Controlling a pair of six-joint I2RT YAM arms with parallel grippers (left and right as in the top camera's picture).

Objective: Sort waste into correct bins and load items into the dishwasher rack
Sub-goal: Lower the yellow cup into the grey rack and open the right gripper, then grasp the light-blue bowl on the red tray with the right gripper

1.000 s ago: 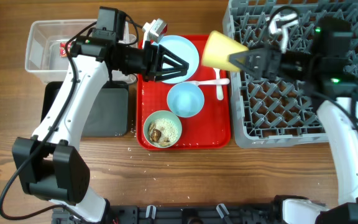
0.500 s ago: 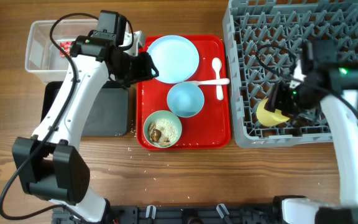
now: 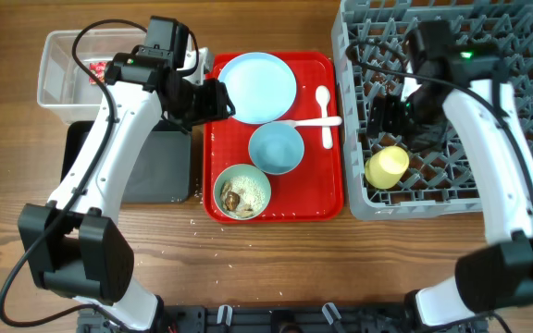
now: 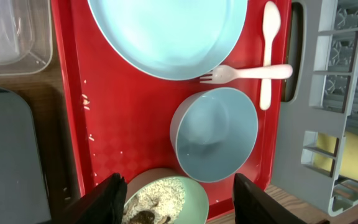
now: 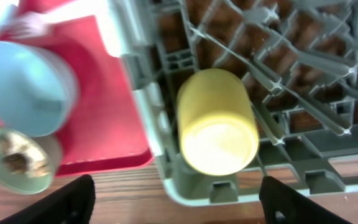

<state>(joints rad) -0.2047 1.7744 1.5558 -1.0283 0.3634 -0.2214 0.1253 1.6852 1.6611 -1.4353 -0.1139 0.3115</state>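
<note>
Cup (image 3: 387,166) is in the rack (image 3: 452,209), upside down at the near left corner. The right gripper (image 5: 182,202) hangs over it, wide open and empty. Left gripper (image 4: 178,199), half open and empty, hovers over the tray (image 3: 322,185), where plate (image 3: 257,86), blue bowl (image 3: 276,148), pale bowl (image 3: 241,192) of scraps, spoon (image 3: 324,116) and fork (image 3: 294,122) all wait.

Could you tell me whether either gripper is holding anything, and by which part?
Nothing is held: the left gripper and right gripper are open, and the cup lies free in the rack.

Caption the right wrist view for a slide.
Yellow cup sits upside down in the grey rack, right pincer open and clear.
</note>
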